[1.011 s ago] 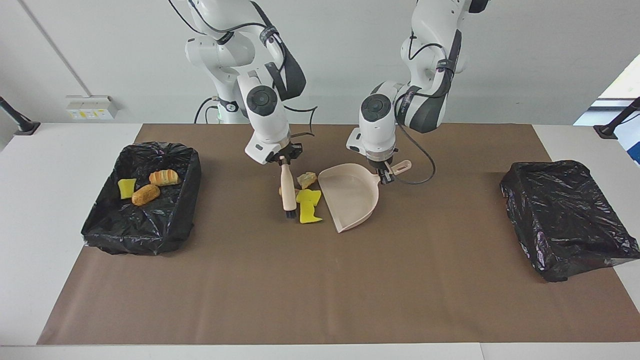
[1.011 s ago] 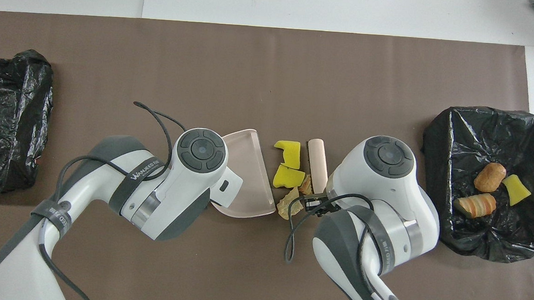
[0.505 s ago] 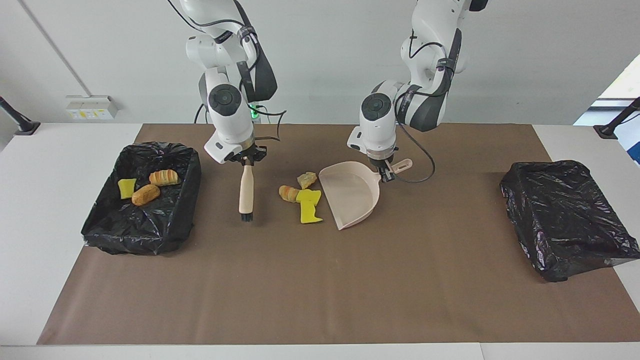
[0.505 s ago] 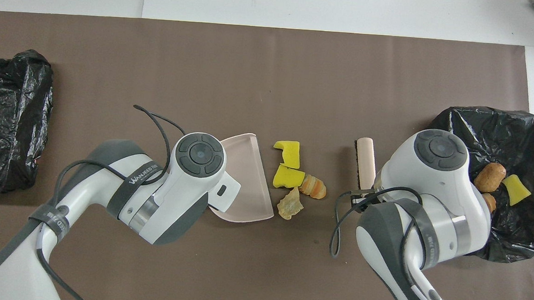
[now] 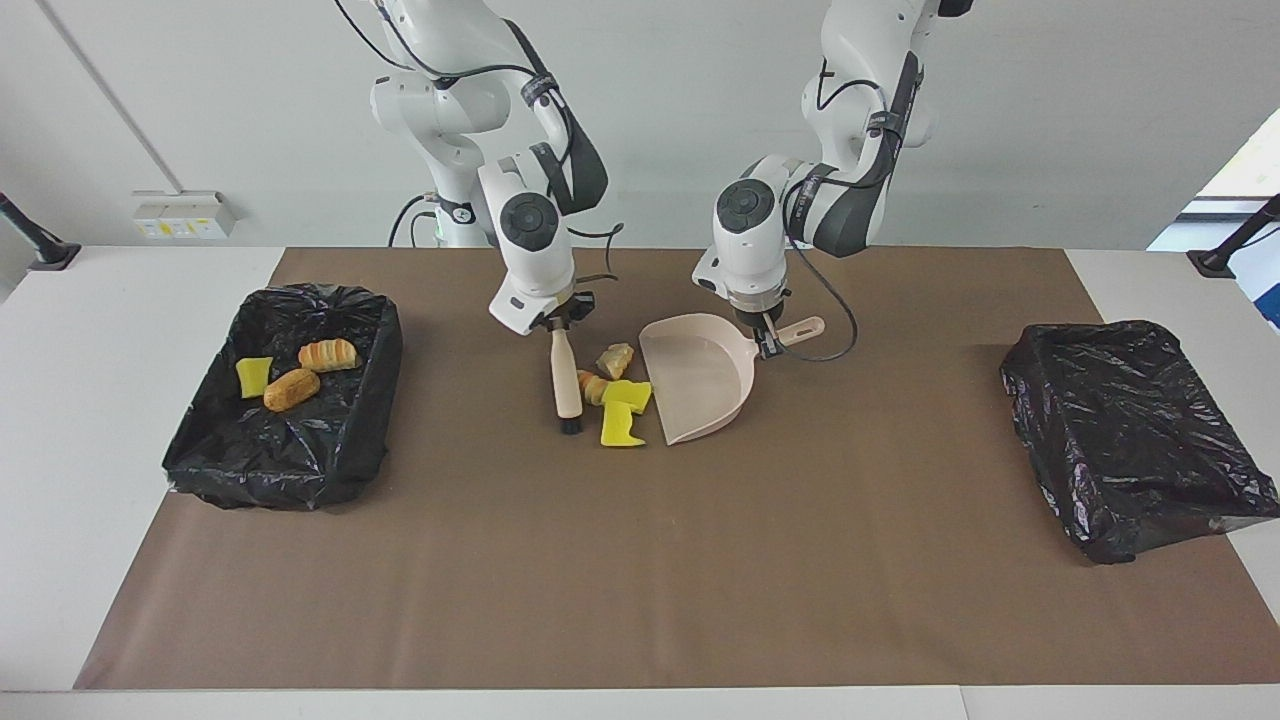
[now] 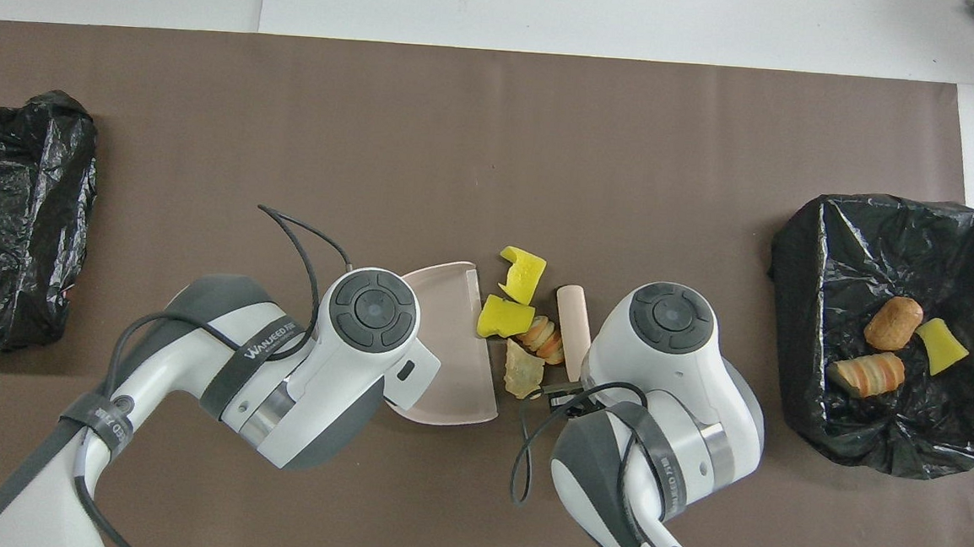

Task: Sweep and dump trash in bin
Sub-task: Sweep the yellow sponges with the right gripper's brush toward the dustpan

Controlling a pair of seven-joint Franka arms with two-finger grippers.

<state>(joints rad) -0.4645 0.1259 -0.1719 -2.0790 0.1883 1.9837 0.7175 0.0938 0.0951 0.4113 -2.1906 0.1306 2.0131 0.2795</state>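
Observation:
My right gripper [image 5: 560, 323] is shut on the top of the beige-handled brush [image 5: 565, 375], which hangs bristles-down on the mat beside the trash. Several scraps lie between brush and dustpan: two yellow wedges [image 5: 626, 396] [image 6: 522, 273], a golden-brown lump [image 5: 592, 387] [image 6: 544, 338] and a paler lump [image 5: 615, 360] [image 6: 523, 377]. One wedge touches the lip of the pale pink dustpan [image 5: 700, 385] [image 6: 448, 364]. My left gripper [image 5: 768, 340] is shut on the dustpan's handle. In the overhead view the left wrist hides its gripper, and the right gripper shows in part.
A black-lined bin [image 5: 330, 450] [image 6: 810, 242] at the right arm's end of the table holds a yellow wedge [image 5: 253, 375] and two bread lumps [image 5: 291, 389]. A second black-lined bin [image 5: 1130, 430] [image 6: 17, 211] sits at the left arm's end. Brown mat covers the table.
The right arm swung the brush out toward its bin, then back against the scraps, pushing them closer to the dustpan. The dustpan shifted slightly toward the robots.

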